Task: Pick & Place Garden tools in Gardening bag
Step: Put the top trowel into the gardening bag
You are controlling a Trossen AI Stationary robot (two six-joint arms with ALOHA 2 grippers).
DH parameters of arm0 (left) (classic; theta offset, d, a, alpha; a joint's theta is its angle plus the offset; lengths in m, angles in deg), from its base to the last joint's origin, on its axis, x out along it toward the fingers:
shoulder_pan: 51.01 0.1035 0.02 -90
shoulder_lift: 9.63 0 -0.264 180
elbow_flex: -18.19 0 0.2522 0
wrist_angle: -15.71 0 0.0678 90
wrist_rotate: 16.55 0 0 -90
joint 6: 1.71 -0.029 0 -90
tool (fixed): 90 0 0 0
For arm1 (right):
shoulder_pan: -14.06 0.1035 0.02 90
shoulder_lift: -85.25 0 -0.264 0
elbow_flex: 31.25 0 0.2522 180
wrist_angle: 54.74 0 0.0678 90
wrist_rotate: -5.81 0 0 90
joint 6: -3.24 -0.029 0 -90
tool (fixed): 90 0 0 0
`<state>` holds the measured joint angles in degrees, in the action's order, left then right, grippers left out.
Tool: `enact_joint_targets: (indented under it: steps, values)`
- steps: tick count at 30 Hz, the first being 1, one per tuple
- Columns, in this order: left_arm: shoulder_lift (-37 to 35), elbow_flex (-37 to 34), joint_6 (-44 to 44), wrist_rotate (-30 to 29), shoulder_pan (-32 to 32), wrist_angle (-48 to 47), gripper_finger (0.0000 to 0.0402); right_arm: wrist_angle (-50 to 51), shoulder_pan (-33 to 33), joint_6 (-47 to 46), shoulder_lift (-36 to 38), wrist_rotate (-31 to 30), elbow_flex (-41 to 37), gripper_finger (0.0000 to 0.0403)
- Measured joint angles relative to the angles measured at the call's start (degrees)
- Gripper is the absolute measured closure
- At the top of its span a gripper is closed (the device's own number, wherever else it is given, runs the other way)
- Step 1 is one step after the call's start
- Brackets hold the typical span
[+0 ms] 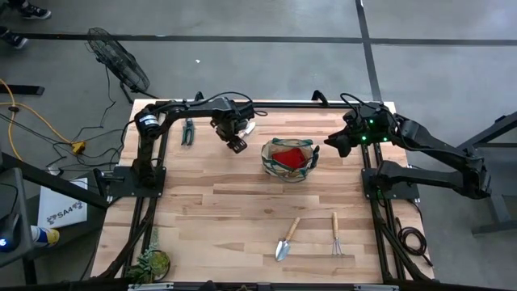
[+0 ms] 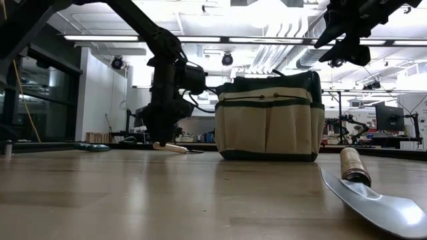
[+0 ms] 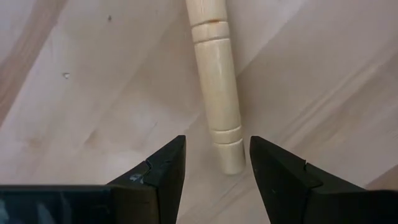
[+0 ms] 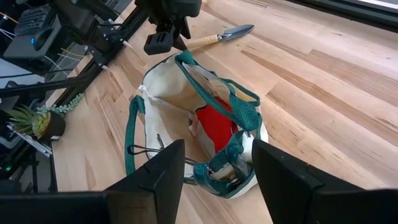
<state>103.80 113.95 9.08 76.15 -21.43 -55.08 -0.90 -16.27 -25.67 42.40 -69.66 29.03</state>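
Our left gripper (image 3: 216,163) hangs spread over a trowel's wooden handle (image 3: 217,87), its end between the fingers, ready to pinch. Our right gripper (image 4: 217,168) waits spread above the gardening bag (image 4: 186,99).

Around the gardening bag (image 1: 288,159), bare table (image 1: 218,210) is left on the side toward the trowel (image 1: 287,239) and hand rake (image 1: 336,235), which lie well apart from it. The bag's mouth is partly spanned by its loop handles (image 4: 239,99). The far-left approach is occupied by the left gripper (image 1: 235,141), spread over a second trowel's handle (image 3: 217,81).
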Motion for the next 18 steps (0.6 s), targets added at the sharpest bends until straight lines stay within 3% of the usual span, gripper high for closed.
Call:
enact_joint_targets:
  steps: [18]
  values:
    - [1.23, 0.08, -0.33, 0.94, 0.02, 0.81, 0.0227, 0.02, 0.01, 0.18, 0.00, -1.11, 0.00, 0.0224]
